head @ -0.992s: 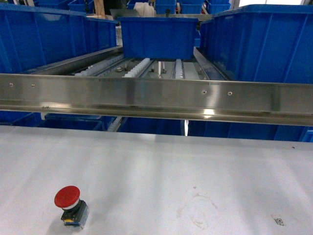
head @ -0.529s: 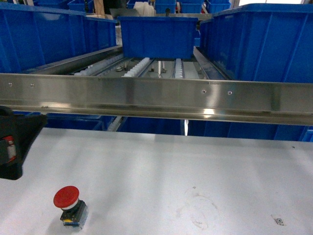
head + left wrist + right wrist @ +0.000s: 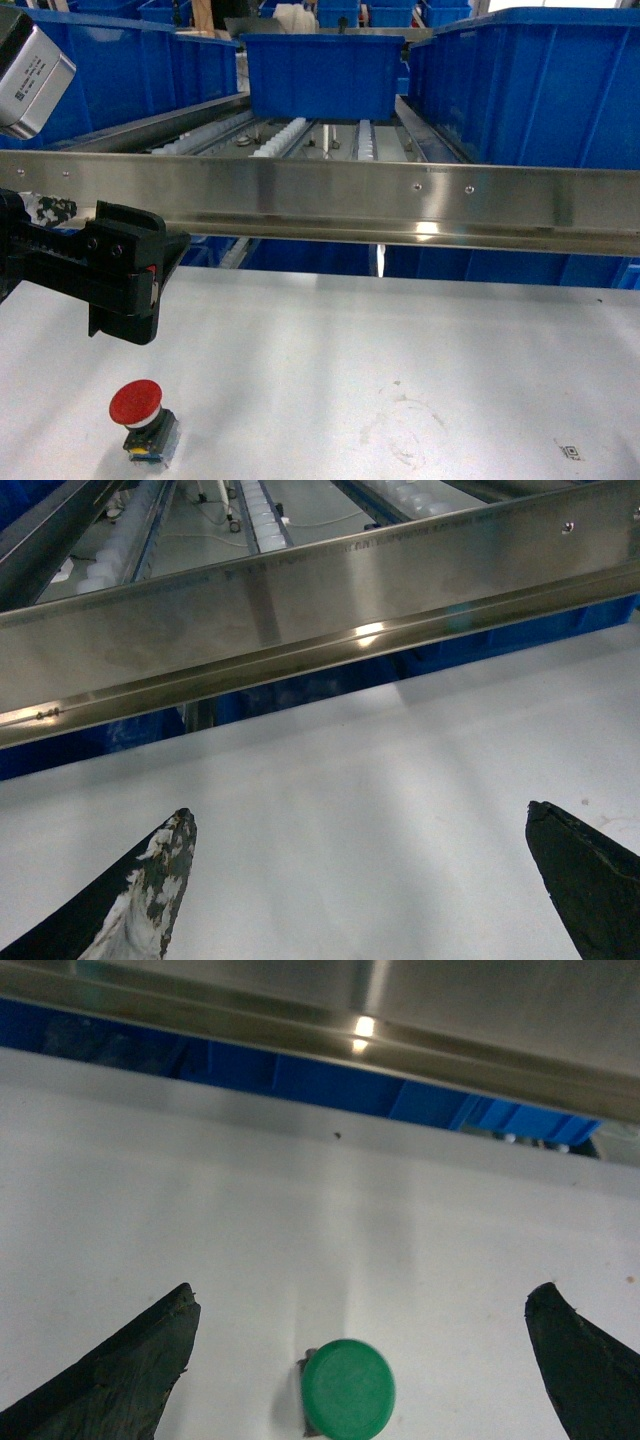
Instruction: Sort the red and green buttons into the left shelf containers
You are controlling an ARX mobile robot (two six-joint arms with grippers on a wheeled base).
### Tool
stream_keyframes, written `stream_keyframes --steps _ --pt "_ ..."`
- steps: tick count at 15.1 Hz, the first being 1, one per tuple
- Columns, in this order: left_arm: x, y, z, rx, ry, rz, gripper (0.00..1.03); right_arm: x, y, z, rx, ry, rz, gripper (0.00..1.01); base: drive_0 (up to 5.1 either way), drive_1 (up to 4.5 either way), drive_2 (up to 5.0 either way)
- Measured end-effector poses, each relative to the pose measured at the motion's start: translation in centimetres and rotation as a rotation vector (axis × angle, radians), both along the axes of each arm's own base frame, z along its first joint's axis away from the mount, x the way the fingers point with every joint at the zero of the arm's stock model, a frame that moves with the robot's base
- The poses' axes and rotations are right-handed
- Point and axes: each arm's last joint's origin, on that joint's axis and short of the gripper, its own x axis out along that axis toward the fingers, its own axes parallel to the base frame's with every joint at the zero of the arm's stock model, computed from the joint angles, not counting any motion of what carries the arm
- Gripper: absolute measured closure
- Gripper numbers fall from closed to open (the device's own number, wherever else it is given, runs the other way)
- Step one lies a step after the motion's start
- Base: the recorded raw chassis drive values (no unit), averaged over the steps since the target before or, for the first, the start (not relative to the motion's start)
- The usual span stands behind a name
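**Q.** Red cap first: where does the red button point(image 3: 138, 414) sit with respect to the steel rail point(image 3: 320, 200)?

**A.** On the white table point(image 3: 400, 340), well on the near side of the rail and toward its left end. It stands upright, cap uppermost, so its long axis runs vertically.

**Q.** Which arm is nearer to it?

**A.** The left gripper point(image 3: 125, 285) hangs between the rail and the red button, above the table. The button lies nearer the camera than the gripper and lower, slightly toward the rail's left end. The left wrist view shows two fingertips point(image 3: 150, 895) spread wide with bare table between them; the button is not in that view, so it likely lies behind the fingertips.

**Q.** And the green button point(image 3: 347, 1388)?

**A.** It shows only in the right wrist view, on the table on the near side of the rail, upright, between the parted fingers of the right gripper point(image 3: 360, 1360), which hold nothing. The head view does not show this gripper.

**Q.** Where must the buttons go?

**A.** Judging by the task, into a blue bin point(image 3: 120, 80) beyond the rail, at its left end.

**Q.** What does the coming move turn on?

**A.** Probably bringing the right gripper down over the green cap.
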Motion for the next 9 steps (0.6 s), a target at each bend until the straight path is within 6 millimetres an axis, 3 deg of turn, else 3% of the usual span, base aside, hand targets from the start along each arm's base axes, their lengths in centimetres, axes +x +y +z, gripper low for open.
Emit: stream_keyframes --steps 9 --pt "0.0 0.0 0.0 0.000 0.000 0.000 0.05 4.6 -1.8 -1.7 0.000 0.196 -0.008 0.03 0.0 0.00 0.0"
